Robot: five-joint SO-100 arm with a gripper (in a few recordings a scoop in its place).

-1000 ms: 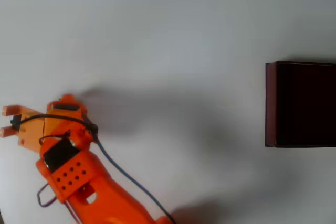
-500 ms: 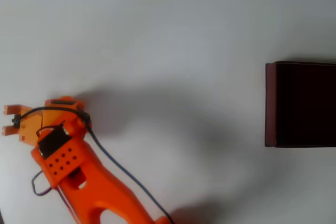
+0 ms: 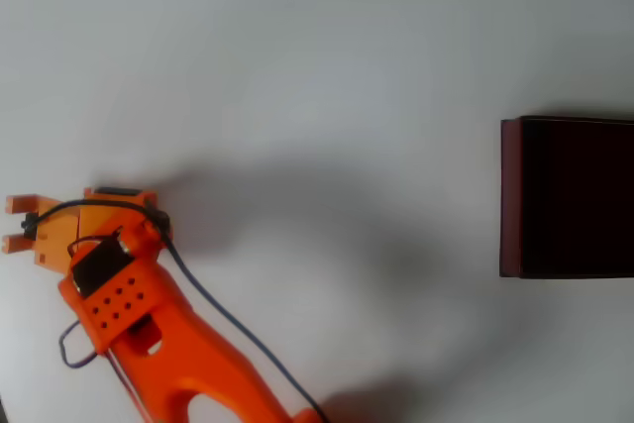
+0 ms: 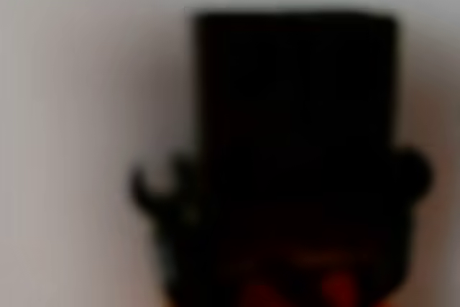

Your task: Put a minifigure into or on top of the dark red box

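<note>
Two stubby orange prongs are what you get of the claw (image 3: 12, 224) from overhead, way across the table (image 3: 317, 47) from the dark red box (image 3: 570, 195), at the far side opposite the box's open left wall. There's a gap between the prongs, but honestly I can't tell whether they're clamped on anything or just sitting apart. The wrist view is jammed right up against the minifigure (image 4: 295, 141): a blurry near-black blob with a blocky squared-off part on top and little hooked hands poking out each side, so it's right at the claw and well apart from the box. My guess on handling: hard moulded plastic, featherlight, stiff, kinda slick, with loose arms that could swing, so I'd pinch it across the flat torso, not the limbs or head. It won't break, but it could pop out sideways if squeezed off-centre. The orange arm (image 3: 149, 344) looks like matte printed plastic with a dark cable (image 3: 228, 324) looping off it. The table's plain smooth white. The box has thin reddish walls, sharp corners and a near-black inside.
</note>
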